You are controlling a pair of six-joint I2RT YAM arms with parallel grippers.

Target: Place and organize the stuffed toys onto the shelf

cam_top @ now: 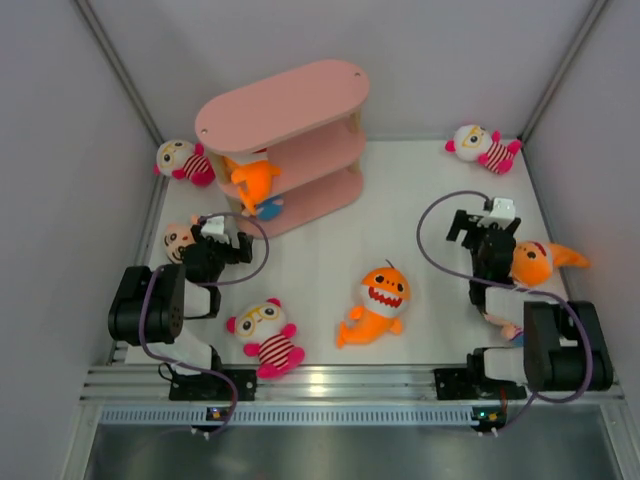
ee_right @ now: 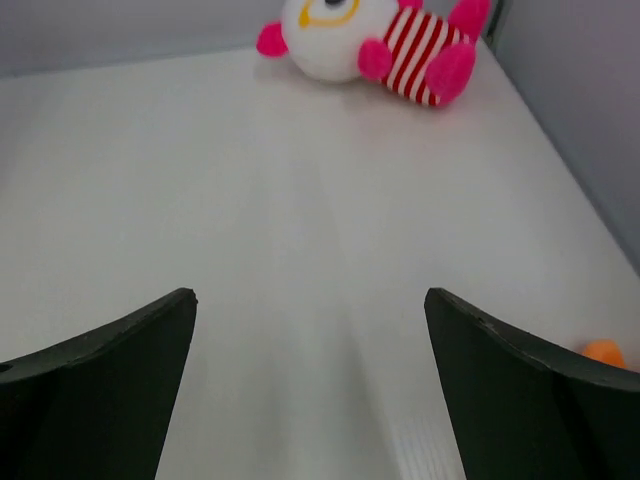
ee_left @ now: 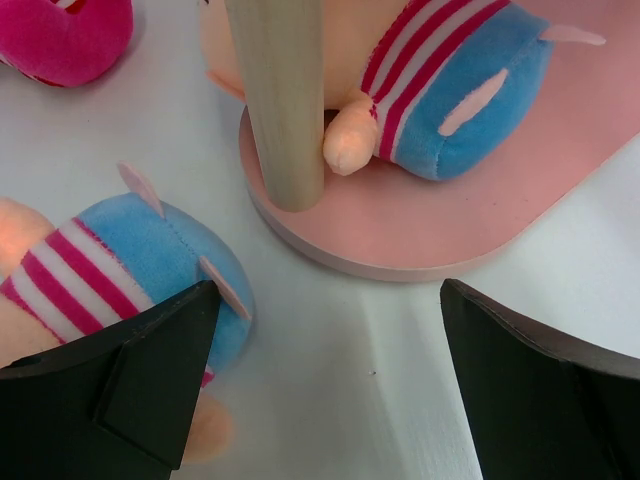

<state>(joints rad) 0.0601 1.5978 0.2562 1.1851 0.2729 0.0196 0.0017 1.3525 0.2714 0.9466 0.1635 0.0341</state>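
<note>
Left hand (ee_left: 328,300), striped doll (ee_left: 440,90) on shelf (ee_left: 450,230)

Pretty plain setup: a white table (cam_top: 310,270) boxed in by pale grey panels, namely a left wall (cam_top: 60,130), a far wall (cam_top: 440,50) and a right wall (cam_top: 605,150). Slim metal struts (cam_top: 115,65) run up both far corners. Along the near edge sits a ribbed aluminium rail (cam_top: 330,382), with a dull grey ledge (cam_top: 330,455) below it. Lighting is soft and even, with only faint shadows and a mild sheen on the table.
</note>
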